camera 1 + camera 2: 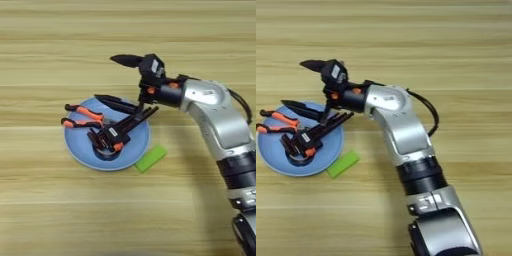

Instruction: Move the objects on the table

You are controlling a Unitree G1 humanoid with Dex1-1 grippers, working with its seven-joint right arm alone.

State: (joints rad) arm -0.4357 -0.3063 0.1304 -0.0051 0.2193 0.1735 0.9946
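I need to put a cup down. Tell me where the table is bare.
Bare wood: the whole far band beyond the gripper, and the near strip below the green block. Crowded: the blue plate, with pliers and hex key set on it, under the open fingers.

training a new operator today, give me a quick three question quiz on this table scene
1. True or false: the pliers lie on the blue plate.
2. Which thing lies off the plate, by its lower right rim? A) the hex key set B) the green block C) the pliers
3. Are the two fingers of the right gripper spread apart or together?

Key: 1 true; 2 B; 3 spread apart, one finger above the plate's far rim, one over the bare table.
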